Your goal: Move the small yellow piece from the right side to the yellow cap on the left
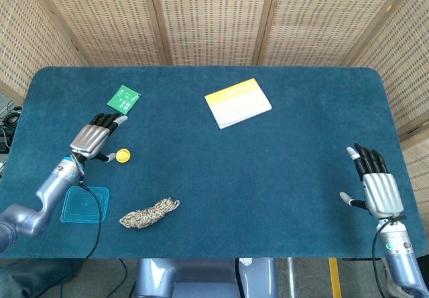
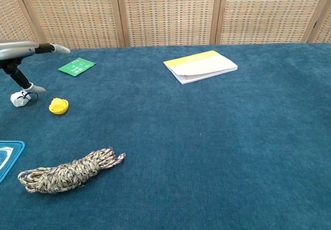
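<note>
Head view: yellow cap (image 1: 123,155) round, no long axis to read, lying on the table (image 1: 268,177) just right of the left hand (image 1: 90,138); that hand empty, fingers extended; right hand (image 1: 375,184) likewise spread and empty. Chest view: cap (image 2: 58,106) sits rim-up, apart from the left hand (image 2: 20,51); green card (image 2: 76,66) print illegible.

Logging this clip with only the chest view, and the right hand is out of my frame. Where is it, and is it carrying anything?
Observer: In the head view the right hand is near the right edge of the table, fingers spread, holding nothing.
Operator: I see only part of the left hand at my frame's edge. How does it sit?
Observer: The left hand is just left of the yellow cap, fingers extended toward the green card, with nothing in it.
Operator: What is the blue corner at my lower left?
Observer: A rectangular blue tray, lying left of the rope.
</note>
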Action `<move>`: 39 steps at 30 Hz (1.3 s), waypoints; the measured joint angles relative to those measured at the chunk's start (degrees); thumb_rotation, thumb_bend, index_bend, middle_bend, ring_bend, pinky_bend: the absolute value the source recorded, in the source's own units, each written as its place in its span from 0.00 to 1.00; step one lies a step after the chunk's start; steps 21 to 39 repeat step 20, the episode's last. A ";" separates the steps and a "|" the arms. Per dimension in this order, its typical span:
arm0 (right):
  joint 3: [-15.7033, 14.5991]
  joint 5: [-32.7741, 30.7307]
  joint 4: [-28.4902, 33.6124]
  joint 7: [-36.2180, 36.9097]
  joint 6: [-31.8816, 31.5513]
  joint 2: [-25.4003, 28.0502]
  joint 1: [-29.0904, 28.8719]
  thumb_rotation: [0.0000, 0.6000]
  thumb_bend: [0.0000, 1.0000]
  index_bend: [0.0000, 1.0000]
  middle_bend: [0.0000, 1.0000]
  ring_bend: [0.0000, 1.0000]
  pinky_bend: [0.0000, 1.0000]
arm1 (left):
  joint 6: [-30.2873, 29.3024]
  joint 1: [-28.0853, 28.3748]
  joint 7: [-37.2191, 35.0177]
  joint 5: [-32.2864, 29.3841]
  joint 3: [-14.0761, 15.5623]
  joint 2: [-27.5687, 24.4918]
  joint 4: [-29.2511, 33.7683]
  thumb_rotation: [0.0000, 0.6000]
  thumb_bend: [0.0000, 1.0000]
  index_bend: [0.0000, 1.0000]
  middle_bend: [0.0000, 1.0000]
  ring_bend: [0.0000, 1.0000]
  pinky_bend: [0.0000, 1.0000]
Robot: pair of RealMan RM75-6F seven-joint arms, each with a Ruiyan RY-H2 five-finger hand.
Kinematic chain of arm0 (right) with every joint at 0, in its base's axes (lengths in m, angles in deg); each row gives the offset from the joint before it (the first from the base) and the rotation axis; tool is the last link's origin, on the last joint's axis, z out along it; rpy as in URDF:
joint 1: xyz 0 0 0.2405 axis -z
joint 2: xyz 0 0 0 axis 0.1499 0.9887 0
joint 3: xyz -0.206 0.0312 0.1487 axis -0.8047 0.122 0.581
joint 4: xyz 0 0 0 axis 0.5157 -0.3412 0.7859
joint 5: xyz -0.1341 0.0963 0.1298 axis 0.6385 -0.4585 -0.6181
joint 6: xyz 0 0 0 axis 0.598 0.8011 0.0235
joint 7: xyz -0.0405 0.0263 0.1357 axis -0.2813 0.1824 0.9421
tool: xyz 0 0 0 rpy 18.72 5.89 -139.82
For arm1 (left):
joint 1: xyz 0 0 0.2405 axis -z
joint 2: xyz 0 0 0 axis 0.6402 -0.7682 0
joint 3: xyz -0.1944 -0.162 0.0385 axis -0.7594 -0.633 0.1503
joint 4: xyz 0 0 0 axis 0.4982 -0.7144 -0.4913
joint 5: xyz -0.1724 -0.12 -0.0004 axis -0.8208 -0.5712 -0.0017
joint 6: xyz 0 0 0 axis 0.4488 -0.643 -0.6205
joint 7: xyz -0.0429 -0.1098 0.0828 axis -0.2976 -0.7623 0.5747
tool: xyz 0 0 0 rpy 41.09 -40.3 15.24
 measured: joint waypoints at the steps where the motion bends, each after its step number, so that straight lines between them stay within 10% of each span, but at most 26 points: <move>1: 0.03 0.02 0.06 0.03 -0.10 0.04 0.04 1.00 0.00 0.01 0.00 0.00 0.00 | -1.07 -0.46 -0.38 0.03 -0.24 -0.83 0.99 1.00 0.07 0.00 0.00 0.00 0.00; 17: 0.26 0.93 0.95 1.55 -1.84 0.79 0.71 1.00 0.00 0.00 0.00 0.00 0.00 | -33.49 -24.27 10.30 -1.81 1.84 -12.83 27.75 1.00 0.00 0.00 0.00 0.00 0.00; 39: 0.24 0.91 0.85 1.90 -1.88 0.85 0.83 1.00 0.00 0.00 0.00 0.00 0.00 | -34.22 -25.98 10.39 -1.23 2.80 -13.20 29.26 1.00 0.00 0.00 0.00 0.00 0.00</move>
